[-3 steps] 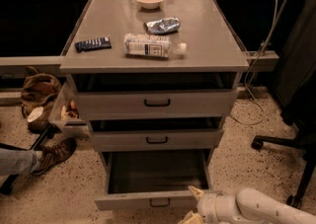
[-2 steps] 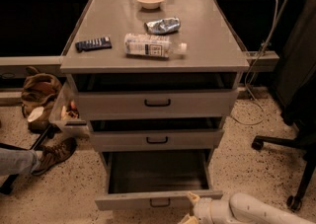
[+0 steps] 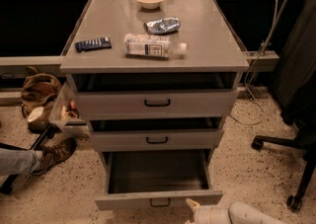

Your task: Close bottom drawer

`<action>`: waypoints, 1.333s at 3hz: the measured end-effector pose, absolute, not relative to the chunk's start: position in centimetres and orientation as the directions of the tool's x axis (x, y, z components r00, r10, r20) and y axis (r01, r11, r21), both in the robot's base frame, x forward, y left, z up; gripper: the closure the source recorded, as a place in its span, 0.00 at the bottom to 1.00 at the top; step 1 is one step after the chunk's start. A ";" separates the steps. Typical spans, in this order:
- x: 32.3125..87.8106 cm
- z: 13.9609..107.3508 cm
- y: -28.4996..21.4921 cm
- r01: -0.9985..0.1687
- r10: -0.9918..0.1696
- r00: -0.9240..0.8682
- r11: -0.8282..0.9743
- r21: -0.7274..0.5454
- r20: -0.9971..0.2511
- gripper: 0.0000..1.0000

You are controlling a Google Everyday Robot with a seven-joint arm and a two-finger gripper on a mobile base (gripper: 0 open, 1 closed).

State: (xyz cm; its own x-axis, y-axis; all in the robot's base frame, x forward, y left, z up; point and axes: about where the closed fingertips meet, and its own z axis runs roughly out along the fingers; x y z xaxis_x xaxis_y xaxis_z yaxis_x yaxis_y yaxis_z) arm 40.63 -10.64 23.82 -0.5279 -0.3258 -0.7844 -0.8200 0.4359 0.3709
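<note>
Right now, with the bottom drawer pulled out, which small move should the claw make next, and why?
Probably press the claw forward against the front of the bottom drawer and start pushing it in. The drawer stands far out, its grey inside exposed, and the claw sits low before the front panel, just right of the black handle.

Nothing legible anywhere; the label on the bottle (image 3: pixel 153 46), upper middle of the frame, carries print that cannot be made out. The gripper (image 3: pixel 193 210) sits at the bottom edge, right of centre, just beside the bottom drawer (image 3: pixel 158 199).
</note>
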 end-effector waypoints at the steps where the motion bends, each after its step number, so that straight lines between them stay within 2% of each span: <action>1: 41.9 22.9 -9.8 -0.825 -0.338 -0.525 0.430 0.368 -0.781 0.00; 3: 47.5 22.9 -6.0 -0.878 -0.399 -0.446 0.368 0.306 -0.801 0.00; 4: 47.5 22.9 -6.0 -0.878 -0.399 -0.446 0.368 0.306 -0.801 0.00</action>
